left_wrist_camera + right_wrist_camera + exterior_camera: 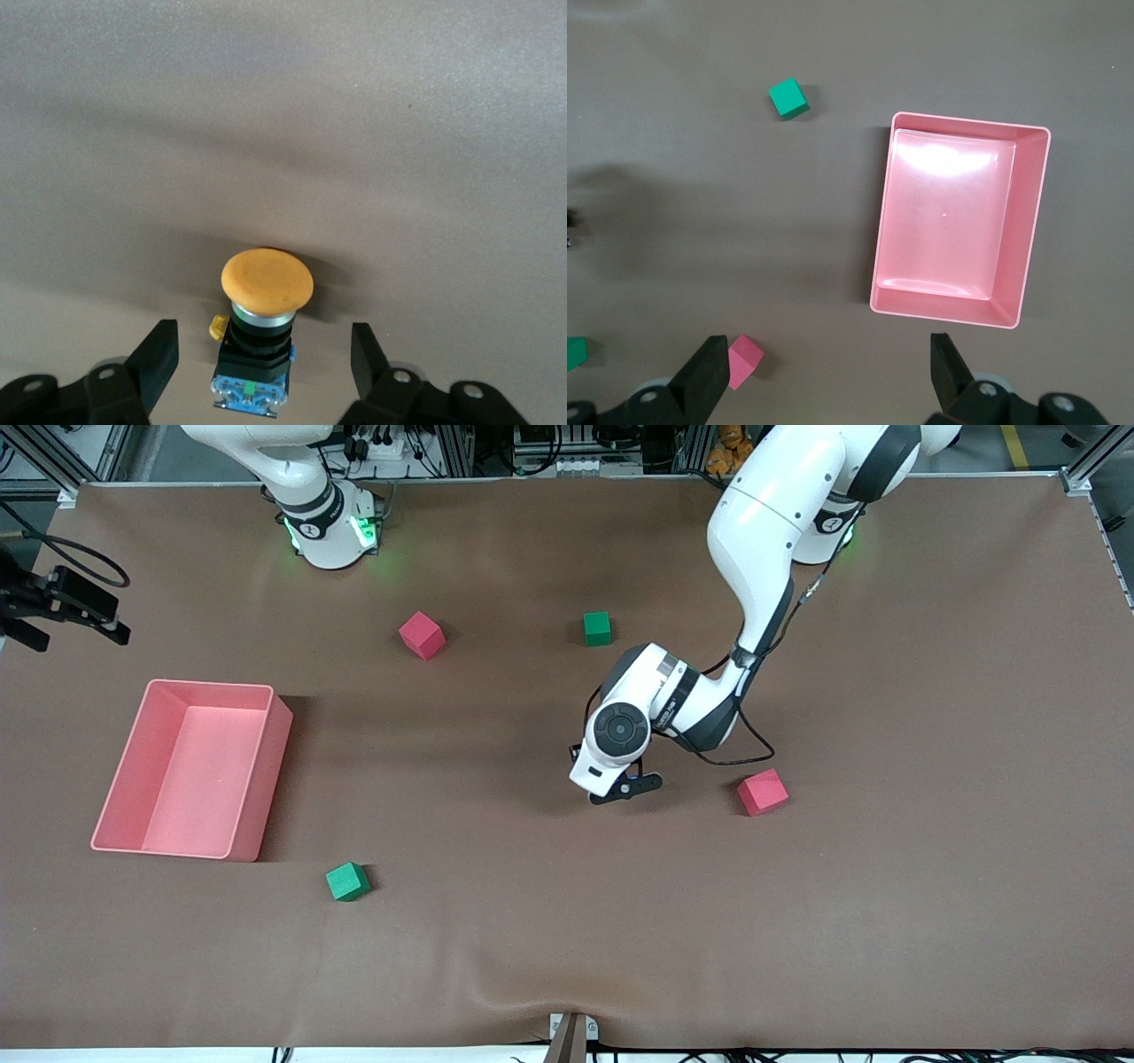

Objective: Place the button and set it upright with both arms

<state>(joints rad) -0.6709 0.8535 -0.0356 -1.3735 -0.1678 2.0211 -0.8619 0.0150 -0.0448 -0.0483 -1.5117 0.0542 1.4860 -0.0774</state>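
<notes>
Button [263, 341] first: it lies on its side on the brown table [930, 691], orange cap pointing toward my left wrist camera and bluish end away from it, squarely between my spread left fingers [158, 354]. Neither pad touches it. My left gripper [627, 788] is low over it, jaws wide, straddling the black body so that closing would catch its flat sides rather than the round cap, which I judge would slip. In the front view my own wrist hides the button entirely.

Taking the button as my landmark, a pink-red cube [763, 792] sits near it toward the left arm's end of the table, and a green cube [597, 628] lies farther from the front camera. Well apart, toward the right arm's end, stands the pink bin [257, 779].

My right gripper [828, 376] waits high over that end, jaws wide and holding nothing, looking down on the bin, presumably ready to help set the button upright.
</notes>
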